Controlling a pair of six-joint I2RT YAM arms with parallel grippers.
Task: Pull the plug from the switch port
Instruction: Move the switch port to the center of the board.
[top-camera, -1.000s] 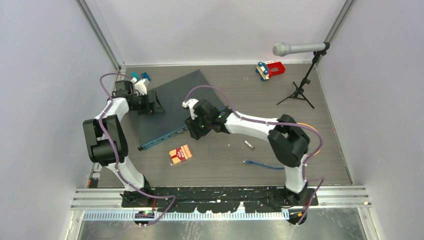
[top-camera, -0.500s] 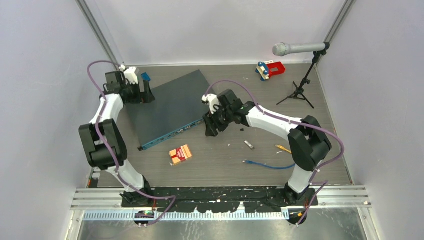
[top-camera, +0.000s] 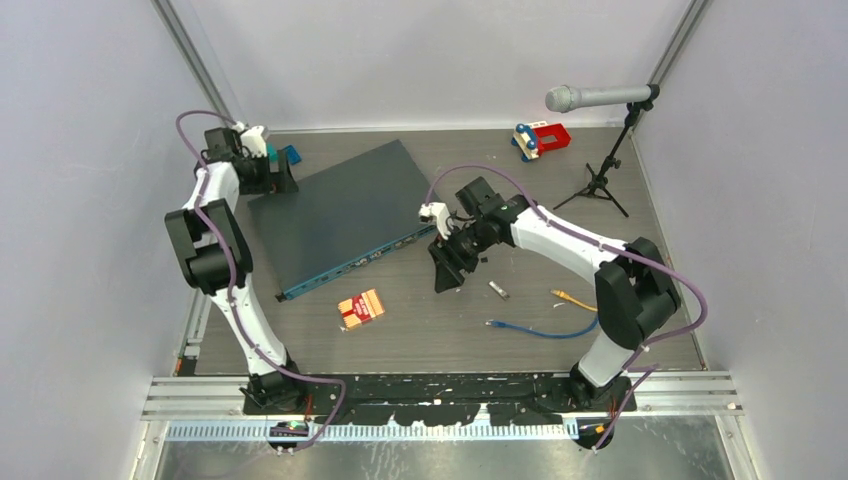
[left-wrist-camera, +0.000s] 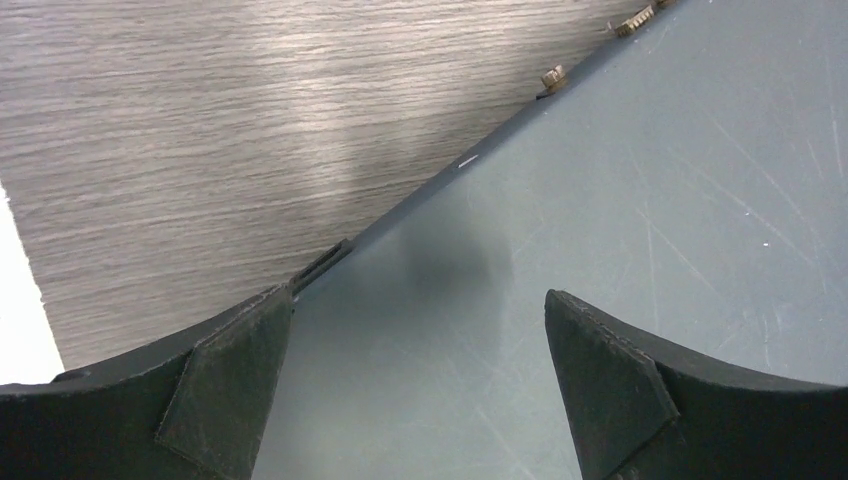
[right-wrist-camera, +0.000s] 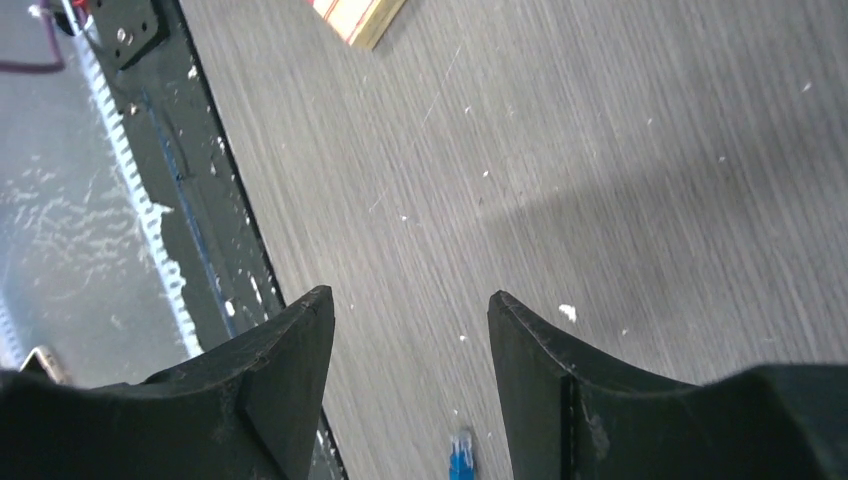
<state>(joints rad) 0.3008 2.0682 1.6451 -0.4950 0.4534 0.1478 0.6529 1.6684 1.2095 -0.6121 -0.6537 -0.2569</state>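
Diagonally across the far-left part of the tabletop lies the switch, a wide, flat rectangular box. Its long axis runs from near-left to far-right in the top view. Its thin teal-blue front edge, dotted with small sockets, faces the near-right, toward the arms' bases. The top is smooth slate-grey metal with fine scratches, and the left wrist view shows small brass-coloured screws along one dark edge.

The left claw hangs over the far-left corner of the switch. Its two dark, wedge-shaped fingers are spread wide above the grey top with nothing between them.

The right claw is just off the right end of the teal edge, over bare grey wood-grain tabletop flecked with white specks. It is released too, with only tabletop showing in the gap between its fingers.

A thin blue cable lies loose on the tabletop, near-right and well apart from the switch. Its plug shows at the bottom of the right wrist view, on the wood below the claw's gap. A small red-and-yellow striped packet lies flat just in front of the teal edge.
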